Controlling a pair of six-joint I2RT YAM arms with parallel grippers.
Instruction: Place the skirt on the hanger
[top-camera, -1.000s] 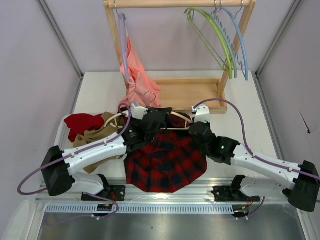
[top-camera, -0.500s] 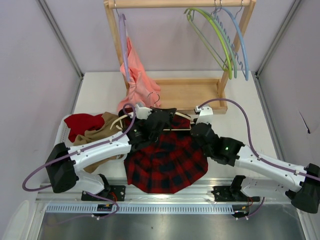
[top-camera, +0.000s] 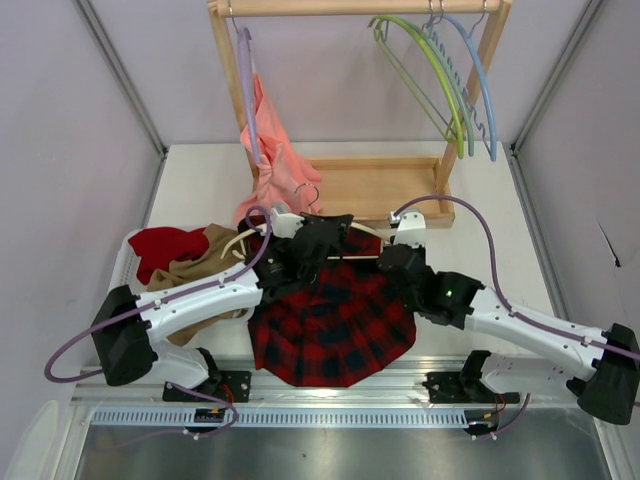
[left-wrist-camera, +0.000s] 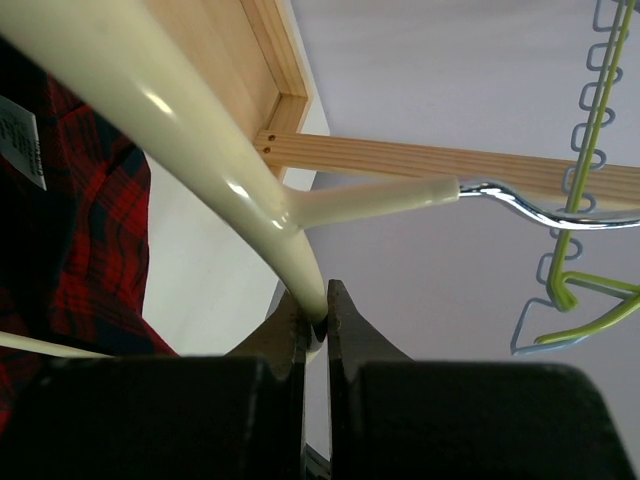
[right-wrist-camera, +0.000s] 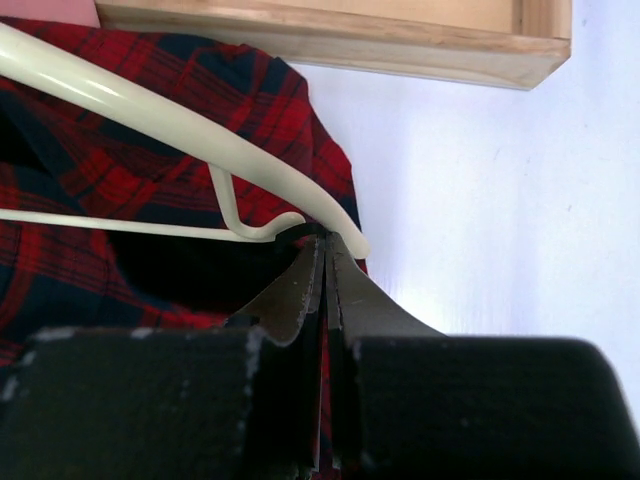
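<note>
Count: one skirt (top-camera: 330, 335), one cream hanger (left-wrist-camera: 200, 150), pinched by left hand (left-wrist-camera: 315, 312).

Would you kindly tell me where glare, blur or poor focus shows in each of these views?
Top external: evenly lit and sharp throughout. Left wrist: the hanger near the lens carries bright highlights, and the left claw is dark and blurred. Right wrist: the table is washed out, the right claw out of focus, the skirt fairly sharp.
</note>
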